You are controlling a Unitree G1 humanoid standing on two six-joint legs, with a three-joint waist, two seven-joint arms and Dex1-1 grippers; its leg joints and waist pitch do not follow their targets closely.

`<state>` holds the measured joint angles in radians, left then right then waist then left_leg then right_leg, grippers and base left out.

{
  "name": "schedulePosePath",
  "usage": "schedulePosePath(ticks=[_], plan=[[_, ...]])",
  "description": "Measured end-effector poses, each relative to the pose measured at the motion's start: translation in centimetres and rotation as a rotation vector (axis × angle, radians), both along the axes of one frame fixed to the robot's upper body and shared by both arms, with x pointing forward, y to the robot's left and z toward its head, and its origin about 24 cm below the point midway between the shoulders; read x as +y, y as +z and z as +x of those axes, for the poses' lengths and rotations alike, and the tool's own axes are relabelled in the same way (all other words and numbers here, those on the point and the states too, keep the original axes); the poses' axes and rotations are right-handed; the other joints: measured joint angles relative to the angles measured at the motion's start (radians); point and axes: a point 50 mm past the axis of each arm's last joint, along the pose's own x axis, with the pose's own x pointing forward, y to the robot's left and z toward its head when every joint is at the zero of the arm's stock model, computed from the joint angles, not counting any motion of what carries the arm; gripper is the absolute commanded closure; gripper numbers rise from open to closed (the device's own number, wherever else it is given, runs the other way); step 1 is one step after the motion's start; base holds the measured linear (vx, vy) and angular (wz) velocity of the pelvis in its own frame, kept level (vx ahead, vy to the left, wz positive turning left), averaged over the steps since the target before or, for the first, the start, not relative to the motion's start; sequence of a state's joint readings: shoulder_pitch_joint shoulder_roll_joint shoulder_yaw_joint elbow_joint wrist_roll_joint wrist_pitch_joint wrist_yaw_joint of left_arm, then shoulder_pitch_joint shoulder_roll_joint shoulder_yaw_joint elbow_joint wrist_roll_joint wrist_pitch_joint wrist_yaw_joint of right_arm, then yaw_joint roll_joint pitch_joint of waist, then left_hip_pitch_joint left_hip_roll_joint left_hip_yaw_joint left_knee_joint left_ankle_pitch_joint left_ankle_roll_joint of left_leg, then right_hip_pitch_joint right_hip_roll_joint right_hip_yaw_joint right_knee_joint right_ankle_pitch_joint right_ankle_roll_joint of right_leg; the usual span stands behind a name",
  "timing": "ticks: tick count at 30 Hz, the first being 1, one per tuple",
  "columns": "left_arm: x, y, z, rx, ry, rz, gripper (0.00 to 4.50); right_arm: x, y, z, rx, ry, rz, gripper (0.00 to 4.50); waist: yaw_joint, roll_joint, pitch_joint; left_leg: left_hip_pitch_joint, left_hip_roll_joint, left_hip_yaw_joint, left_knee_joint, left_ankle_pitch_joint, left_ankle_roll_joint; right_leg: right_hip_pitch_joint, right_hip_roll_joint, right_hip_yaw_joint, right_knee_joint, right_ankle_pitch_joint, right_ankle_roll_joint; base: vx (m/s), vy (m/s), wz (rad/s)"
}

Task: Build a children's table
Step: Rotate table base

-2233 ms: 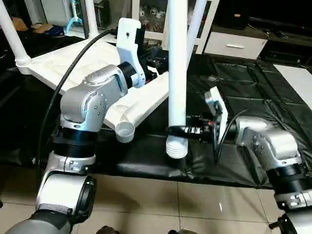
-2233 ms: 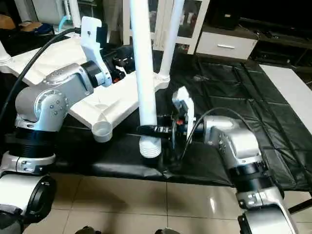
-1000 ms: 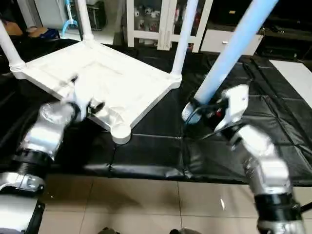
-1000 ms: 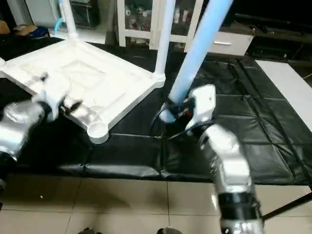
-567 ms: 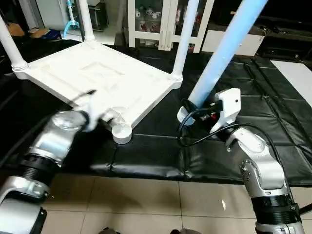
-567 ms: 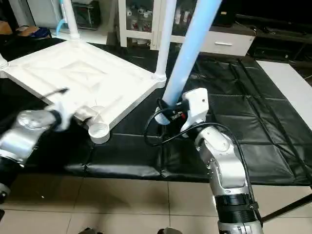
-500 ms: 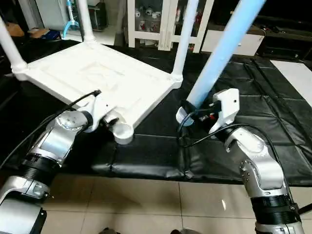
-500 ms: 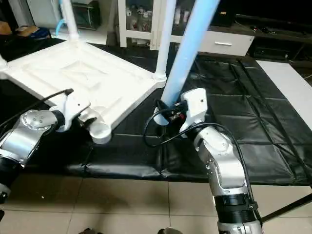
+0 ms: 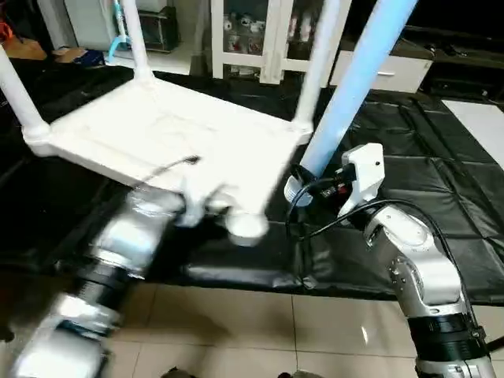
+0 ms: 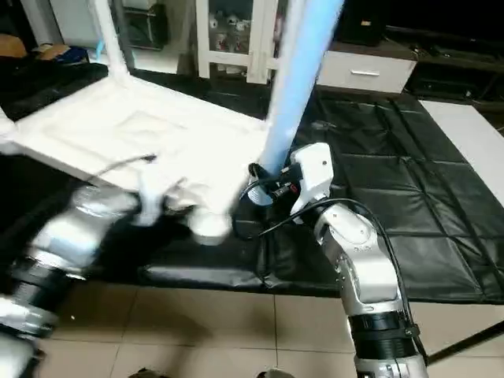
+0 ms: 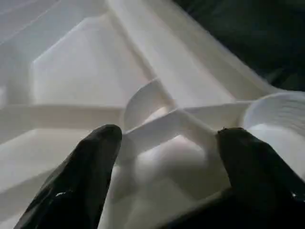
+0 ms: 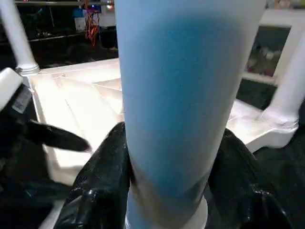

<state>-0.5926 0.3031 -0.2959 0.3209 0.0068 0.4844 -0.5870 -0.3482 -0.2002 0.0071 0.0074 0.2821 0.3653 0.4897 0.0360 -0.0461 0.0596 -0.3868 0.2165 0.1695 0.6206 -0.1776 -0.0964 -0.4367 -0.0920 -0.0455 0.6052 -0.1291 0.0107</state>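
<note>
White plastic rectangular tabletop [image 9: 181,134] lying upside down on the black-covered surface [image 9: 441,173], ribbed underside up, toward the left and far part of the scene. Three tapered white tube legs standing up from its corner sockets: one at the far left corner [image 9: 134,39], one at the left corner [image 9: 20,94], one at the far right corner [image 9: 319,59]. Near corner socket [image 9: 246,227] empty, a round open cup overhanging the near edge of the surface.

Left tool [image 11: 167,152] at that near corner, the two black fingers [image 11: 90,162] spread apart on either side of a raised white rib just beside the empty socket; whether actually pressing on the plastic, cannot tell. Blurred silver left forearm [image 9: 134,228] reaching up to it from the near left.

Right tool [image 12: 167,176] closed around the fourth long white tube leg [image 9: 354,79], black fingers [image 12: 105,171] clamped on both sides near its ribbed lower end [image 9: 295,189]. Leg tilted, top leaning far and to the right, lower end just right of the tabletop's near corner and apart from the empty socket. Silver right forearm [image 9: 409,252] coming in from the near right.
</note>
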Motion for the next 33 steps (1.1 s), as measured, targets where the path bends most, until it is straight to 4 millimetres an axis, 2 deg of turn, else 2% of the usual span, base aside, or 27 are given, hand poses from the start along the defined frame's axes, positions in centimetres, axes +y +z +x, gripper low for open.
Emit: schedulePosePath(ticks=[3,8,11,13,15,17,19,22,24,28,33], plan=[[-1.3,0.5,0.2,-0.058,0.0,-0.043,0.8,0.0,-0.2,0.0,0.024,0.012,0.01,2.65,-0.011,0.0,0.0,0.0,0.0,0.0,0.0,0.0,0.0,-0.001,0.001,0.0,-0.001,0.0,0.0,0.0,0.0,0.0],[-1.6,1.9,1.1,-0.171,0.057,-0.084,0.8,-1.3,0.0,0.3,0.025,-0.026,0.007,2.65,-0.023,0.0,0.0,-0.001,0.0,-0.002,0.0,0.0,0.0,-0.003,0.002,-0.001,-0.001,0.0,0.001,0.0,0.0,0.0],[-1.1,3.7,1.4,-0.241,-0.025,-0.122,0.8,-1.9,0.3,0.4,0.038,-0.032,0.012,2.65,-0.032,0.0,0.0,-0.001,0.0,-0.002,-0.001,0.0,0.0,-0.002,0.002,-0.001,-0.002,0.0,0.001,0.0,0.0,0.0],[-0.4,4.7,1.1,-0.23,-0.124,-0.158,0.62,-2.7,0.3,0.4,0.061,-0.032,0.025,2.65,-0.033,0.0,0.0,-0.001,0.0,-0.002,-0.001,0.0,0.0,-0.002,0.002,-0.001,-0.004,0.0,0.001,0.0,0.0,0.0],[0.5,4.7,0.8,-0.19,-0.199,-0.133,0.44,-3.4,0.3,0.2,0.088,-0.007,-0.001,2.65,-0.032,0.001,-0.001,-0.001,0.0,-0.001,-0.001,0.0,0.001,-0.002,0.002,0.0,-0.005,0.0,0.001,0.0,0.0,0.0],[1.1,3.9,0.7,-0.155,-0.181,-0.146,0.32,-3.9,0.1,0.0,0.108,0.002,-0.02,2.65,-0.032,0.003,-0.001,-0.001,0.0,-0.001,-0.001,-0.001,0.002,-0.001,0.002,0.001,-0.005,0.0,0.001,0.0,0.0,0.0],[1.9,2.8,0.9,-0.18,0.007,-0.239,0.32,-3.5,0.0,-0.3,0.112,-0.014,-0.011,2.65,-0.032,0.011,-0.001,-0.001,-0.001,0.0,-0.001,-0.002,0.003,-0.001,0.001,0.002,-0.005,0.001,-0.001,0.0,0.0,0.0],[2.1,2.2,0.8,-0.202,0.191,-0.351,0.32,-2.6,-0.2,-0.9,0.107,-0.036,-0.013,2.65,-0.031,0.012,-0.001,-0.001,-0.001,0.0,-0.002,-0.002,0.003,-0.001,0.002,0.001,-0.005,0.002,-0.003,0.0,0.0,0.0],[3.0,2.3,0.5,-0.225,0.328,-0.435,0.32,-2.2,0.0,-1.2,0.088,-0.071,-0.009,2.65,-0.033,0.011,-0.001,-0.001,0.0,0.0,-0.002,-0.002,0.003,-0.001,0.002,0.001,-0.005,0.001,-0.001,0.0,0.0,0.0],[4.4,2.2,-1.0,-0.289,0.485,-0.461,0.32,-2.2,0.0,-1.3,0.02,-0.169,-0.102,2.65,-0.041,0.009,-0.002,0.0,0.0,0.0,-0.002,-0.002,0.003,-0.001,0.003,0.001,-0.006,-0.003,0.004,0.0,0.0,0.0],[4.0,0.6,-2.2,-0.272,0.611,-0.49,0.32,-1.4,0.0,-1.6,-0.027,-0.224,-0.084,2.65,-0.044,0.011,-0.002,-0.004,0.0,-0.001,-0.003,-0.003,0.004,0.0,0.003,0.001,-0.015,-0.003,0.005,0.0,0.0,0.0]])
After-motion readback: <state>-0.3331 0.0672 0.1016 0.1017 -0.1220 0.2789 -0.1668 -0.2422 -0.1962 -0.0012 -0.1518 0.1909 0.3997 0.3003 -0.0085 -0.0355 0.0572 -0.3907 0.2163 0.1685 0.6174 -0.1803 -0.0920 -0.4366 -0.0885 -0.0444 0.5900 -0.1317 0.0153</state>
